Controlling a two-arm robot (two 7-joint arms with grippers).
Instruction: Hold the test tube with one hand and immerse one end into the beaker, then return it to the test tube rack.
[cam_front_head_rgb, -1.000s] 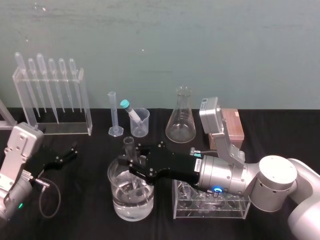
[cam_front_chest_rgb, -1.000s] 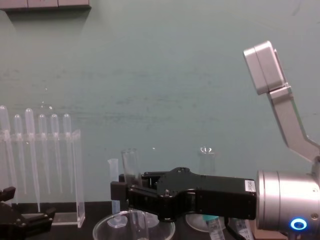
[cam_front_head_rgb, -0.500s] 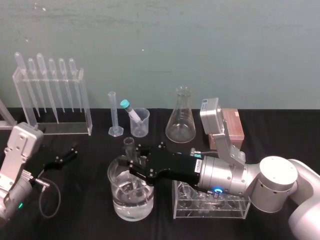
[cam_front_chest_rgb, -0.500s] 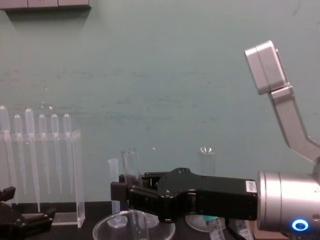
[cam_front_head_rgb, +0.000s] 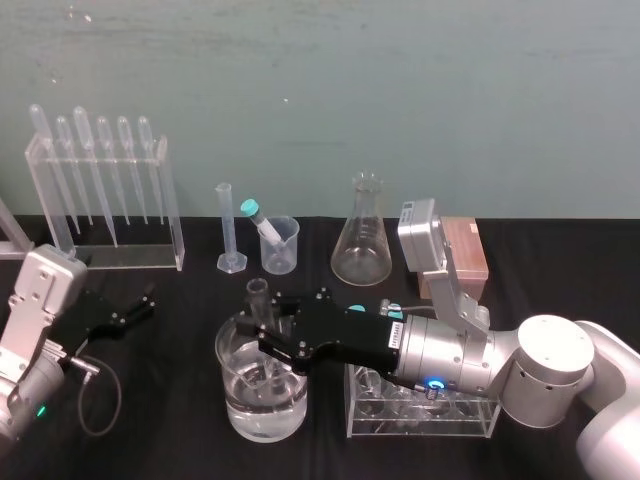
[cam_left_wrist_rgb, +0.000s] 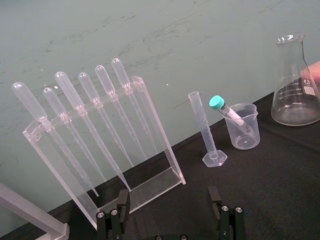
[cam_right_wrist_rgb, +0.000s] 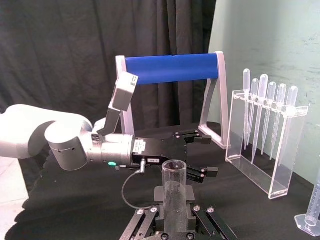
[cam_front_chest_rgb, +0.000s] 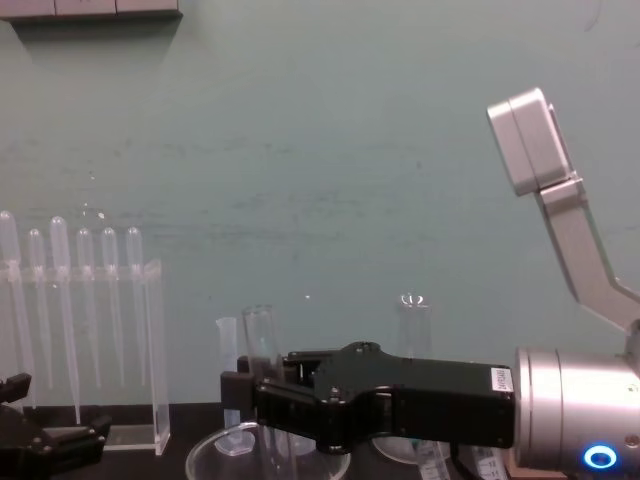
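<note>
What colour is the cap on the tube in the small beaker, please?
Teal cap, best in the left wrist view.

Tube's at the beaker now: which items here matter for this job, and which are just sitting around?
In use: test tube, beaker, test tube rack, right claw gripping the tube over the beaker.
Lying about: pipette stand, graduated cylinder, small beaker with teal-capped tube, conical flask, left claw parked at left.

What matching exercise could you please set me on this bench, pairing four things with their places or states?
1 test tube
2 teal-capped tube
3 pipettes
4 left gripper

A hanging in the clear stand
B open, parked at the left
C upright in the right gripper, lower end in the beaker
D leaning in the small beaker

Pairs: 1-C, 2-D, 3-A, 4-B
</note>
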